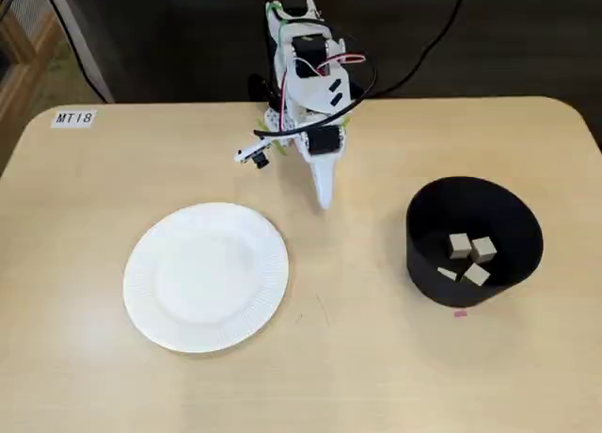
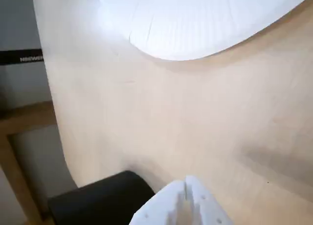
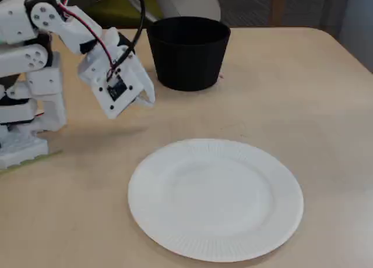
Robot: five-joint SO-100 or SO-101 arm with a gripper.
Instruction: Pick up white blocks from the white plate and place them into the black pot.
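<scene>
With the plate [image 1: 206, 276] bare and the blocks [image 1: 468, 254] lying in the pot [image 1: 442, 278], the gripper [image 1: 324, 200] (fingers pressed together, holding nothing) hangs over the table between them, so another reach would likely only nudge the light plate.

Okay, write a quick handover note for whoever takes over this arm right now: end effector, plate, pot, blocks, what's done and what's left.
End effector: shut, holding nothing, raised above the table between plate and pot in a fixed view.
White plate: no blocks on it in any view.
Black pot: upright, to the right of the plate in that fixed view.
White blocks: at least four visible inside the pot.
Done: the plate looks cleared into the pot.
Left: nothing visible to move; no stray blocks on the table.
</scene>
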